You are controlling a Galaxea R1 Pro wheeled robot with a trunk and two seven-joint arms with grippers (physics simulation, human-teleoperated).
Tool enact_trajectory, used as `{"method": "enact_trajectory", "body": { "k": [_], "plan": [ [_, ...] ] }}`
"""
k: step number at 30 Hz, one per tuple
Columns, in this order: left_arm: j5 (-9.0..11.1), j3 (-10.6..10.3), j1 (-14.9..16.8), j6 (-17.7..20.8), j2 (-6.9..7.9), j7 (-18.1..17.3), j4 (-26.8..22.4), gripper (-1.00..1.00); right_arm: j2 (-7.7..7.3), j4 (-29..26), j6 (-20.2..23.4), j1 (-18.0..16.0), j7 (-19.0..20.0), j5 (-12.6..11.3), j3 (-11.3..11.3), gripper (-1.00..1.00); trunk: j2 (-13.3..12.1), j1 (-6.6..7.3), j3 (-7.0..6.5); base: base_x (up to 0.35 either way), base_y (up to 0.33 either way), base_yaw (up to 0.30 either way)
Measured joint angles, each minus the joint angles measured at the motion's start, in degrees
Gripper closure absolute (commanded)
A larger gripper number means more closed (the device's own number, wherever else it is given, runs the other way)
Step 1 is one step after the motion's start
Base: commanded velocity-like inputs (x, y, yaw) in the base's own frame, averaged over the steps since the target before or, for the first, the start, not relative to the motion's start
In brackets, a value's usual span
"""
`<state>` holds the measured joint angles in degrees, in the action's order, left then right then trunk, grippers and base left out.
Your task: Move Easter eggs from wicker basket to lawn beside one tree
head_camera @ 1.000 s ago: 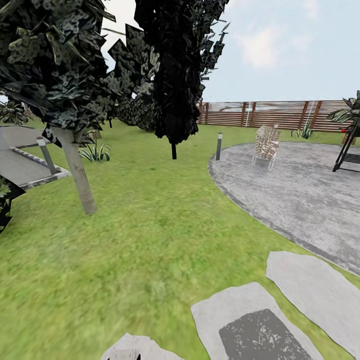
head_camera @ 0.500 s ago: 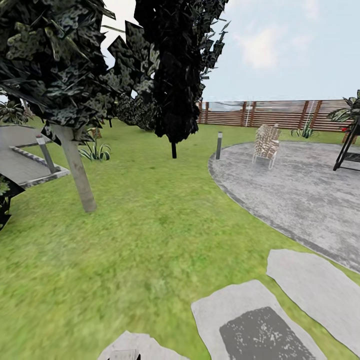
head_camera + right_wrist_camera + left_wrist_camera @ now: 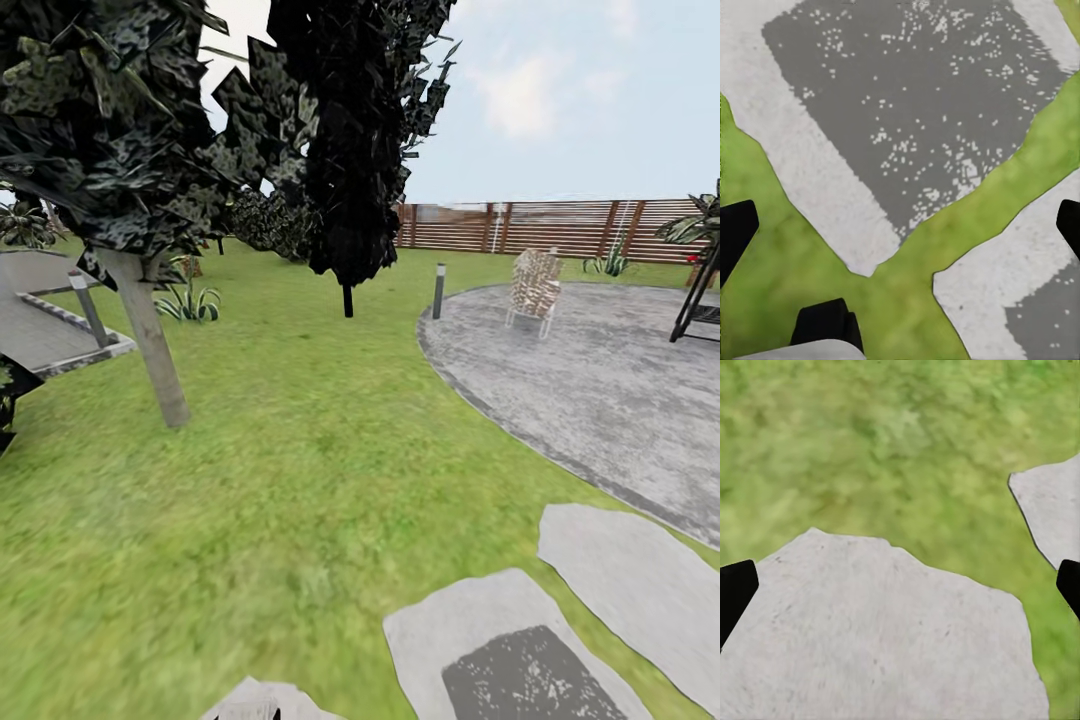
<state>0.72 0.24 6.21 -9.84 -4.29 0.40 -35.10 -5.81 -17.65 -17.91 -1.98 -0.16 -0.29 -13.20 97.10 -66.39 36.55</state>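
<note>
The Easter eggs and the wicker basket are out of view. Green lawn (image 3: 300, 450) stretches ahead of me. A tree (image 3: 155, 350) with a straight pale grey-tan trunk rises from the grass at the left, a few metres off. My left gripper (image 3: 900, 592) hangs open over a pale stepping stone (image 3: 885, 637) and grass, its black fingertips (image 3: 735, 589) far apart with nothing between them. The right gripper (image 3: 900, 229) is open too, above a grey stepping stone (image 3: 907, 112) with a dark patch.
Stepping stones (image 3: 500, 640) lie just in front of me, and a round paved patio (image 3: 600, 380) with a wicker chair (image 3: 533, 290) is at the right. A dark-leaved tree (image 3: 348, 200), a bollard light (image 3: 438, 290) and a wooden fence (image 3: 540, 228) stand beyond.
The whole head view has shifted slightly, so the camera moved a little. Nothing in the garden has moved.
</note>
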Motion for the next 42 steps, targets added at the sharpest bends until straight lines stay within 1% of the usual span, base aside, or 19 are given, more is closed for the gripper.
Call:
{"method": "enact_trajectory", "body": {
  "k": [27, 33, 40, 42],
  "plan": [
    [0.0, 0.0, 0.0, 0.0, 0.0, 0.0, 0.0, -1.0, 0.0, -0.01, 0.0, 0.0, 0.0, 0.05, 0.0, -1.0, 0.0, 0.0, 0.0, 0.326, 0.0, 0.0],
    [0.0, 0.0, -0.01, 0.01, 0.01, 0.0, -0.01, -1.0, 0.0, 0.03, -0.01, -0.01, 0.0, 0.04, 0.01, -1.0, 0.0, 0.0, 0.05, 0.327, 0.0, 0.178],
    [0.0, 0.01, -0.01, 0.01, 0.0, 0.0, 0.0, -1.0, 0.0, 0.02, 0.0, 0.01, 0.0, 0.04, 0.0, -1.0, 0.05, 0.16, 0.09, 0.327, 0.0, 0.026],
    [0.0, 0.0, 0.0, 0.0, 0.0, 0.0, 0.0, -1.0, 0.0, 0.01, 0.0, 0.0, 0.0, 0.04, 0.01, -1.0, 0.0, 0.0, 0.09, 0.327, 0.0, 0.001]
  ]
}}
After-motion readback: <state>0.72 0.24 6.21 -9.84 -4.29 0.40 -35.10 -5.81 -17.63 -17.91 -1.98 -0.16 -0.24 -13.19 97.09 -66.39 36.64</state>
